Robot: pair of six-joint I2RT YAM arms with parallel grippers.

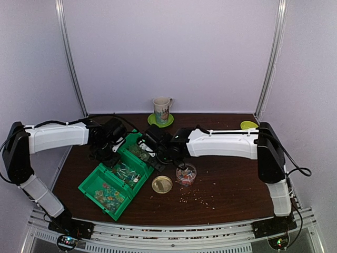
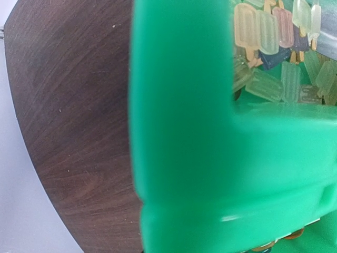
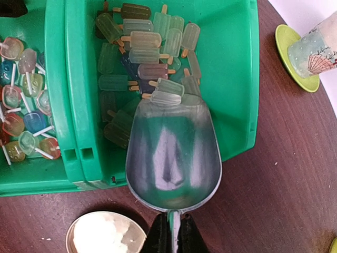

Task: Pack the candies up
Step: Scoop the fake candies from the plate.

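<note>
Right tool [image 3: 171, 232] clenched on scoop [image 3: 172, 153] — mouth against candies [image 3: 152, 68] in green tray [image 3: 237, 79]; lid [image 3: 105, 234], mug [image 3: 316, 52] nearby.

The left arm [image 1: 58, 136] and right arm [image 1: 224, 143] are extended toward mid-frame. The left gripper [image 1: 107, 153] is closed, and the right gripper [image 3: 171, 229] is clamped on a scoop [image 3: 172, 153].

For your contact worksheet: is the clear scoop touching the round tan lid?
Apart. The right wrist view shows a strip of bare brown table between the scoop and the lid.
</note>
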